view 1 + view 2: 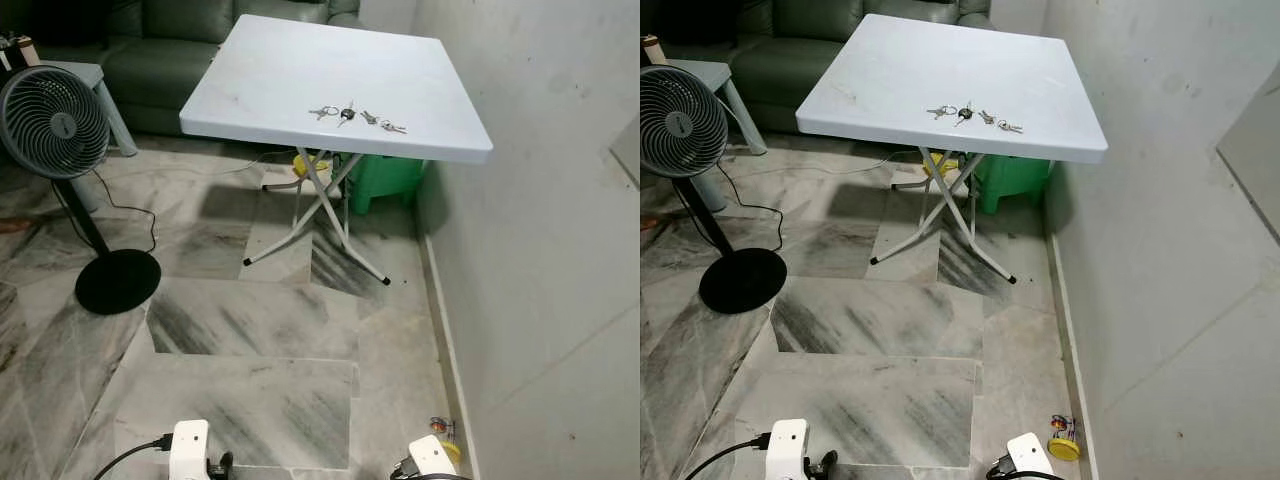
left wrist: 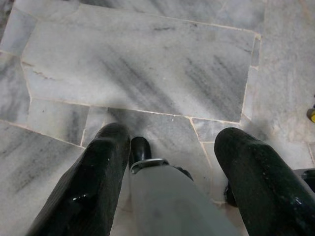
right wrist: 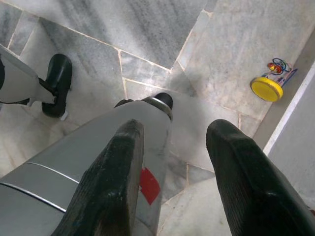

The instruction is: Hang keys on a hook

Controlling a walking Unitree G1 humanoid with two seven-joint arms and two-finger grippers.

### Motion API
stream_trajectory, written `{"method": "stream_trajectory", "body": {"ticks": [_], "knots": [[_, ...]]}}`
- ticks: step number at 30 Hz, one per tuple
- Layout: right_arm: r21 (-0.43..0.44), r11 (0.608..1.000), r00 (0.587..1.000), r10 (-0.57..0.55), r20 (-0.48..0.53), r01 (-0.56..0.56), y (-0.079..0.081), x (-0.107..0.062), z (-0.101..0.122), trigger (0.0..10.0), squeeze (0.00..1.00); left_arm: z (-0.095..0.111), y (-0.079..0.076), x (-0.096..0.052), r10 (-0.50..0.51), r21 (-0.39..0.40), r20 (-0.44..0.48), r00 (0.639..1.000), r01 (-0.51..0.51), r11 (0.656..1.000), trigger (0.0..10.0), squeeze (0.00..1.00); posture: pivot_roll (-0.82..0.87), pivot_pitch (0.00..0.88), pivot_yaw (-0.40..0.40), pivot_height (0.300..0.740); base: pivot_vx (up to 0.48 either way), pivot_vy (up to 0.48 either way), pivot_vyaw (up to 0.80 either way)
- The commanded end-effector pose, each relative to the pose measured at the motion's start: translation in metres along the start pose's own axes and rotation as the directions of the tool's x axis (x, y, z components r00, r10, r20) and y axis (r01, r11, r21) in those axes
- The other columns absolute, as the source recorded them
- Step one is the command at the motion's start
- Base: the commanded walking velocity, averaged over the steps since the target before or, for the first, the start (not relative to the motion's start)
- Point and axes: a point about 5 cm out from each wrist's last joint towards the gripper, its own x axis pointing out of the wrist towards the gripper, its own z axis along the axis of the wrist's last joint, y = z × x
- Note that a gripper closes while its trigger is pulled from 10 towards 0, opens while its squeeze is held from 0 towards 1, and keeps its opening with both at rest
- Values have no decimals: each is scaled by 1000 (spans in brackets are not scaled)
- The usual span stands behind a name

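Note:
Four small bunches of keys (image 1: pixel 345 114) lie in a row near the front edge of a white folding table (image 1: pixel 260 70) ahead of me. Both arms hang low at my sides. My left gripper (image 2: pixel 172 162) points down at the marble floor, its black fingers (image 2: pixel 93 182) spread apart with nothing between them but my own leg below. My right gripper (image 3: pixel 174 162) also hangs open over the floor. The white wrist housings (image 1: pixel 190 448) peek in at the bottom of the eye views.
A standing fan (image 1: pixel 55 125) on a black round base stands at the left, its cable on the floor. A green sofa (image 1: pixel 170 55) sits behind the table, a green stool (image 1: pixel 385 180) under it. A white wall (image 1: pixel 560 250) runs along the right; a small yellow toy (image 1: pixel 1063 445) lies at its foot.

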Motion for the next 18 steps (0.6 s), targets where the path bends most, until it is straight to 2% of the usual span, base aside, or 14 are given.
{"method": "stream_trajectory", "body": {"ticks": [1, 4, 8, 9, 10, 11, 12, 13, 15, 16, 17, 18], "knots": [[14, 1000, 1000, -6, 6, 6, -3, -1, -1, 10000, 0, 1, -2, 0, -7, -10, 8, 1000, 7, 1000, 10000, 0, -65, 82, -70, 740, 0, 0, 0], [21, 1000, 999, -8, 39, 7, -4, -1, 4, 10000, 0, 13, -3, 3, -16, -7, 56, 998, 16, 1000, 10000, 0, -65, 84, -66, 740, 0, 0, 0], [37, 999, 989, -14, 144, 8, -6, 1, 26, 10000, 0, 39, -6, 6, -45, 3, 183, 982, 45, 999, 10000, 0, -71, 92, -56, 740, 0, 0, 0], [55, 998, 972, -10, 236, -3, -7, 1, 47, 10000, 0, 60, -9, 8, -57, -10, 279, 959, 63, 998, 10000, 0, -73, 93, -53, 740, 0, 0, 0], [52, 999, 957, -3, 289, -13, -7, 1, 60, 10000, 0, 72, -10, 8, -67, -20, 333, 940, 78, 997, 10000, 0, -79, 95, -48, 740, 0, 0, 0], [52, 999, 957, -3, 289, -13, -7, 1, 60, 10000, 0, 72, -10, 8, -67, -20, 333, 940, 78, 997, 10000, 0, -79, 95, -48, 740, 0, 0, 0], [39, 999, 929, 16, 369, -32, -7, 0, 81, 10000, 0, 89, -11, 7, -74, -15, 410, 909, 88, 996, 10000, 0, -82, 95, -46, 740, 0, 0, 0], [39, 999, 929, 16, 369, -32, -7, 0, 81, 10000, 0, 89, -11, 7, -74, -15, 410, 909, 88, 996, 10000, 0, -82, 95, -46, 740, 0, 0, 0], [24, 999, 897, 32, 441, -47, -7, -2, 100, 10000, 0, 106, -13, 5, -85, 4, 478, 874, 95, 995, 10000, 0, -90, 97, -40, 740, 0, 0, 0], [24, 999, 897, 32, 441, -47, -7, -2, 100, 10000, 0, 106, -13, 5, -85, 4, 478, 874, 95, 995, 10000, 0, -90, 97, -40, 740, 0, 0, 0], [3, 998, 844, 50, 534, -61, -6, -7, 127, 10000, 0, 131, -15, 1, -103, 20, 574, 812, 112, 994, 10000, 0, -90, 97, -40, 740, 0, 0, 0], [3, 998, 844, 50, 534, -61, -6, -7, 127, 10000, 0, 131, -15, 1, -103, 20, 574, 812, 112, 994, 10000, 0, -90, 97, -40, 740, 0, 0, 0]]}}
